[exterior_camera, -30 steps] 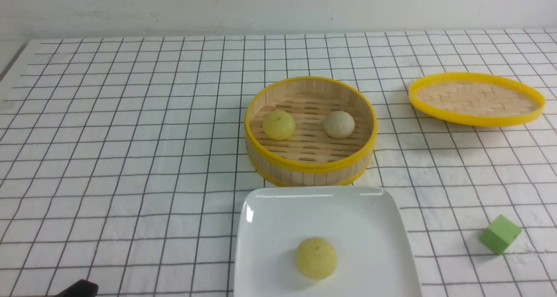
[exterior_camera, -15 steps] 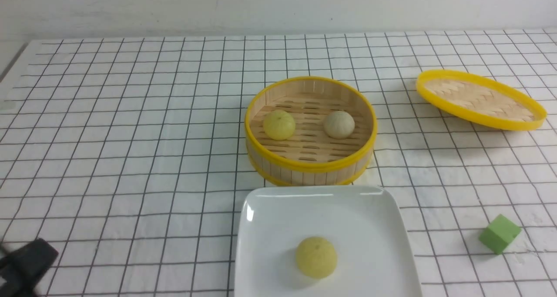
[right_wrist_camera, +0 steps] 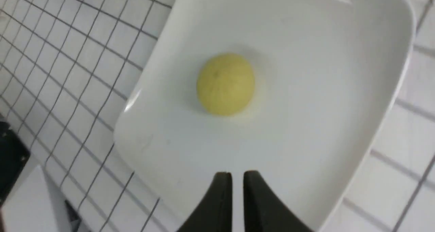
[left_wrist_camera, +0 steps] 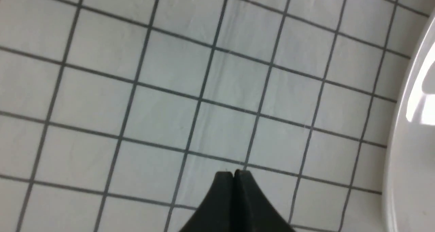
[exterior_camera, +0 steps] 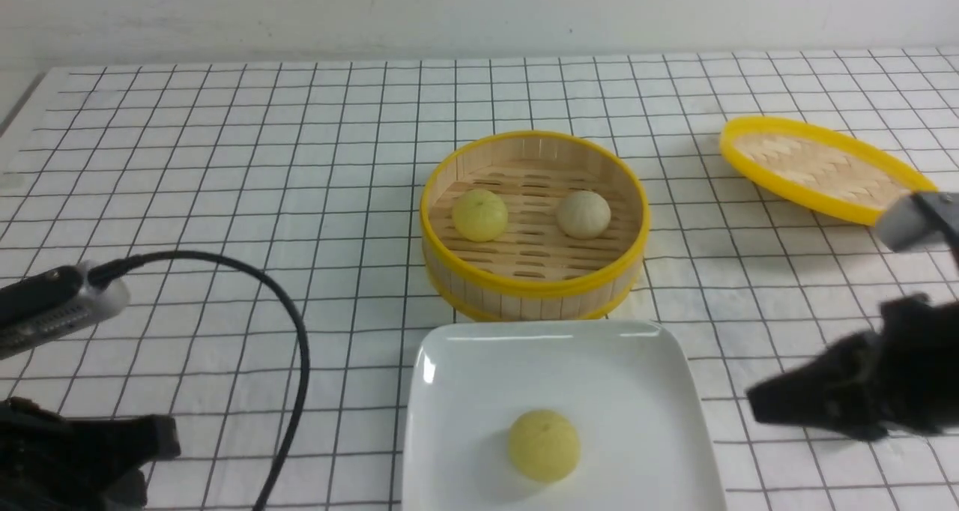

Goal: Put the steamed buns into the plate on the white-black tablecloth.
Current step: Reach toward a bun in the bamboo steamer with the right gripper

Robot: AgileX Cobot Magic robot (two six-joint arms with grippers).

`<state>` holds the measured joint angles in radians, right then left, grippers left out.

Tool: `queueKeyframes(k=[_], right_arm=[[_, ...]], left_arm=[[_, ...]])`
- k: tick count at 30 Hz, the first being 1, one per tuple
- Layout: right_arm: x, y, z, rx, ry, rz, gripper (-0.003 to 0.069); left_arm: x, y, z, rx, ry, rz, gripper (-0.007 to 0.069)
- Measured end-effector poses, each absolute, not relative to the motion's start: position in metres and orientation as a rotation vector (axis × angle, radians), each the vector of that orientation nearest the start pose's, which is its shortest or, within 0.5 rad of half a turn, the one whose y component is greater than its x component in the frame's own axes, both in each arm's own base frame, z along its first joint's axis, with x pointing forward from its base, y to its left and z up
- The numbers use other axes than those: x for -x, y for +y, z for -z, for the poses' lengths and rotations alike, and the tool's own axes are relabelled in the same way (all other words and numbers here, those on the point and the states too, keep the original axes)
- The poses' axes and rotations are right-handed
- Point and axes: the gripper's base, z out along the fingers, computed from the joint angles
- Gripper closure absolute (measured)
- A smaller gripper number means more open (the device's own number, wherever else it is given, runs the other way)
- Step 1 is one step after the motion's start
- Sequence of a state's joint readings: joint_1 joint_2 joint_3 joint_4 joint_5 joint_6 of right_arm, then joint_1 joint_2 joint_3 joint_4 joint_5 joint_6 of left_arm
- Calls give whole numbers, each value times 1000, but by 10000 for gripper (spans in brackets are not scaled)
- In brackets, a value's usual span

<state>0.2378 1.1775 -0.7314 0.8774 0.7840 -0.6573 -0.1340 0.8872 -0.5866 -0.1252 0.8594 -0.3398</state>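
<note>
1 of 3 done, I reckon: a yellow bun (exterior_camera: 544,445) sits on the plate (exterior_camera: 464,346), which lies on the tablecloth (exterior_camera: 225,196) at the middle of the tabletop's (exterior_camera: 22,84) near edge. The other 2 are in the basket (exterior_camera: 533,290) just behind the plate: yellow-green bun (exterior_camera: 480,214) on my left side, beige-grey bun (exterior_camera: 584,213) on my right, apart from each other. The lid (exterior_camera: 817,168) is off, tilted, twd the far right corner, so nothing blocks access.

Next step as I judge it: fetch a basket bun. To do it well:
- open wide before going down
- come in from above, clear the basket rim
- center over the dome, squeeze gently; buns look soft and round, so they could squash or roll
- set it on a bare part of the plate, away from the yellow bun

My left gripper (left_wrist_camera: 233,173) is by the near left corner, over bare cloth beside the plate, fingertips pressed together, holding nothing. My right gripper (right_wrist_camera: 238,174) is near the near right corner, above bare cloth beside the plate's right edge, only a thin slit between its fingertips, empty, touching nothing.
</note>
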Motion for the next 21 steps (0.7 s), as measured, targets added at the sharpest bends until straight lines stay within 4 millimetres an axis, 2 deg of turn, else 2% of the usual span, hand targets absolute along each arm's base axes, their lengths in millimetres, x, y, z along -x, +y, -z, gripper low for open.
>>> queueKeyframes(k=[5, 6, 7, 8, 9, 10, 12, 13, 14, 15, 16, 17, 18, 21], right_arm=[[-253, 120, -272, 508, 2364, -672, 400], [-256, 121, -272, 504, 2362, -671, 400], [-279, 129, -274, 505, 2347, -624, 345], [-290, 133, -273, 502, 2339, -610, 332], [-293, 133, -273, 500, 2340, -604, 324], [-314, 140, -267, 493, 2347, -582, 304], [-341, 149, -263, 495, 2341, -556, 291], [-346, 150, -262, 497, 2342, -550, 289], [-368, 157, -250, 506, 2361, -522, 286], [-372, 158, -252, 502, 2353, -522, 285], [-392, 163, -239, 501, 2373, -499, 284], [-393, 163, -242, 496, 2366, -501, 284], [-407, 167, -233, 506, 2375, -476, 283], [-431, 172, -210, 535, 2403, -409, 284]], left_arm=[[-145, -29, -255, 359, 2642, 332, 609], [-145, -30, -255, 359, 2642, 333, 609], [-145, -30, -255, 359, 2643, 333, 599], [-145, -30, -255, 359, 2643, 333, 594], [-145, -30, -255, 359, 2643, 333, 590], [-145, -30, -255, 361, 2643, 336, 577], [-145, -30, -255, 362, 2643, 337, 550], [-145, -30, -255, 362, 2643, 337, 540], [-145, -30, -255, 362, 2644, 337, 512], [-145, -30, -255, 362, 2644, 337, 508], [-145, -30, -255, 362, 2644, 337, 474], [-145, -30, -255, 362, 2644, 337, 474], [-145, -30, -255, 363, 2644, 339, 448], [-145, -30, -255, 364, 2644, 342, 398]])
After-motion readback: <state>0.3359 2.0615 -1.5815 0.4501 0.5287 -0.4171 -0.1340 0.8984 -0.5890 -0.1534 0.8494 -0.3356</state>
